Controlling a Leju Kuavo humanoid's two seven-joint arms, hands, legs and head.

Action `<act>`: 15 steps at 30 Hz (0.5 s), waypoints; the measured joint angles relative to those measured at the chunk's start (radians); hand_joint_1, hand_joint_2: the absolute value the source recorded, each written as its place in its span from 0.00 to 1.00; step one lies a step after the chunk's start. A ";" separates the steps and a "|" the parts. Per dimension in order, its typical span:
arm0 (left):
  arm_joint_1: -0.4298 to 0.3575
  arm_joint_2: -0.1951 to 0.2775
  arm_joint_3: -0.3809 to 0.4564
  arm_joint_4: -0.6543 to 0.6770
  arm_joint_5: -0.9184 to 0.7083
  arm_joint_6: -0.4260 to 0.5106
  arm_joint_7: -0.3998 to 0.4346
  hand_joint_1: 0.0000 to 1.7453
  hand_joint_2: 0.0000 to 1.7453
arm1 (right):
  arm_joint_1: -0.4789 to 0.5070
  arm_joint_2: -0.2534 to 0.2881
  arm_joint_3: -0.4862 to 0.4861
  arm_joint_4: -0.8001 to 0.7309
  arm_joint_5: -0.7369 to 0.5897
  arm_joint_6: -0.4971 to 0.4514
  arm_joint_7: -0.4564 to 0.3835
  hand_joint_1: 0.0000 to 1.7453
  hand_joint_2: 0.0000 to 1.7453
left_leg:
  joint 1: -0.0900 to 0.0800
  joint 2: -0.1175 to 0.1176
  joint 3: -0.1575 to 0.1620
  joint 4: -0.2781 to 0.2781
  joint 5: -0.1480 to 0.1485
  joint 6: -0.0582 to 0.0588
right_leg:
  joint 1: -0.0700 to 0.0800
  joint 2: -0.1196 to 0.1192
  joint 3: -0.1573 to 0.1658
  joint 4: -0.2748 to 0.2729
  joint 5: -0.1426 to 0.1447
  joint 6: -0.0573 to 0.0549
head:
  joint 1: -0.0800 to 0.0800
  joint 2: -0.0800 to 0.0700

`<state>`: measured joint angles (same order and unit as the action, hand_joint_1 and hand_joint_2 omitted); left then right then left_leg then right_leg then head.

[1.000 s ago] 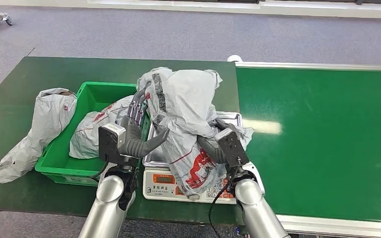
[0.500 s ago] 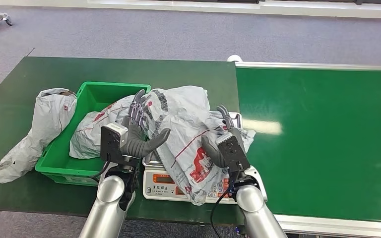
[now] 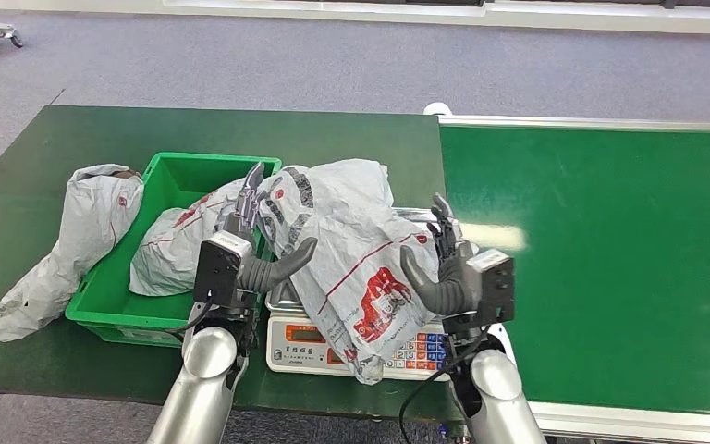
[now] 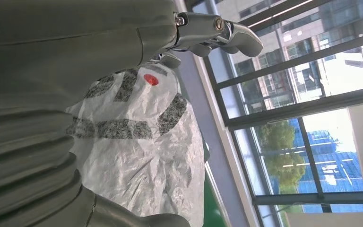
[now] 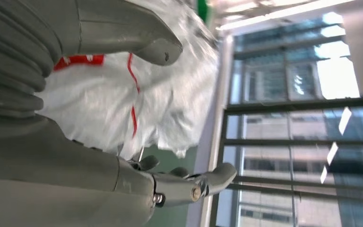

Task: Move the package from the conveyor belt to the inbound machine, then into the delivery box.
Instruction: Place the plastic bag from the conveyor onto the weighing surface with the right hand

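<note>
On the scale (image 3: 333,344) beside the conveyor belt (image 3: 601,259), the grey package (image 3: 351,250) is lying draped over the pan and hanging over the keypad, so the weighing step looks reached. The left hand (image 3: 257,248) and the right hand (image 3: 444,268) are flanking it with fingers spread, gripping nothing. The move into the green delivery box (image 3: 111,301), already holding another bag (image 3: 171,245), is waiting.

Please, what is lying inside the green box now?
Inside the green box lies a grey package with red print, leaning toward the wall nearest the scale. The left hand and the package on the scale cover that side, so anything there is hidden.
</note>
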<state>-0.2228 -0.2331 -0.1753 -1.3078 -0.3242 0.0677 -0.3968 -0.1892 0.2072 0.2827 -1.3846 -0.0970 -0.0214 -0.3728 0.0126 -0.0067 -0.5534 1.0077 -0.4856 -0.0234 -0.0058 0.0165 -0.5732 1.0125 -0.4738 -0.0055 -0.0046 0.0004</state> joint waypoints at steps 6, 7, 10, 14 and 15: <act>-0.008 0.000 -0.004 0.000 -0.021 0.002 -0.003 0.00 1.00 | 0.014 -0.002 -0.041 -0.005 -0.027 0.022 -0.006 0.00 1.00 | 0.000 0.000 0.000 0.000 0.000 0.000 | -0.001 0.000 0.000 0.000 0.000 0.000 | 0.000 0.000; -0.011 0.000 -0.008 0.001 -0.036 0.002 -0.007 0.00 1.00 | 0.023 -0.004 -0.065 -0.008 -0.039 0.033 -0.009 0.00 1.00 | 0.000 0.000 0.000 0.000 0.000 0.000 | -0.001 0.000 0.000 0.000 0.000 0.001 | 0.000 0.000; -0.026 0.005 -0.028 0.010 -0.089 -0.025 -0.025 0.00 1.00 | 0.036 -0.006 -0.098 -0.011 -0.050 0.064 -0.015 0.00 1.00 | 0.000 0.000 0.000 0.000 0.000 0.000 | -0.002 0.001 0.000 0.000 0.001 0.001 | 0.000 0.000; -0.086 0.018 -0.068 0.086 -0.200 -0.092 -0.043 0.00 1.00 | 0.035 -0.008 -0.098 -0.011 -0.059 0.122 -0.041 0.00 1.00 | 0.000 0.000 0.000 0.000 0.001 0.000 | -0.002 0.000 0.000 0.000 0.001 0.001 | 0.000 0.000; -0.113 0.021 -0.078 0.126 -0.240 -0.097 -0.045 0.00 1.00 | 0.034 -0.008 -0.098 -0.011 -0.065 0.134 -0.047 0.00 1.00 | 0.000 0.000 0.000 0.000 0.001 0.001 | -0.002 0.000 0.000 0.000 0.001 0.001 | 0.000 0.000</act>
<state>-0.3362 -0.2122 -0.2536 -1.1823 -0.5638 -0.0298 -0.4415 -0.1553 0.1989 0.1851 -1.3955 -0.1618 0.1131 -0.4199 0.0123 -0.0066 -0.5533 1.0077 -0.4846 -0.0228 -0.0075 0.0165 -0.5735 1.0125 -0.4727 -0.0044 -0.0047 0.0004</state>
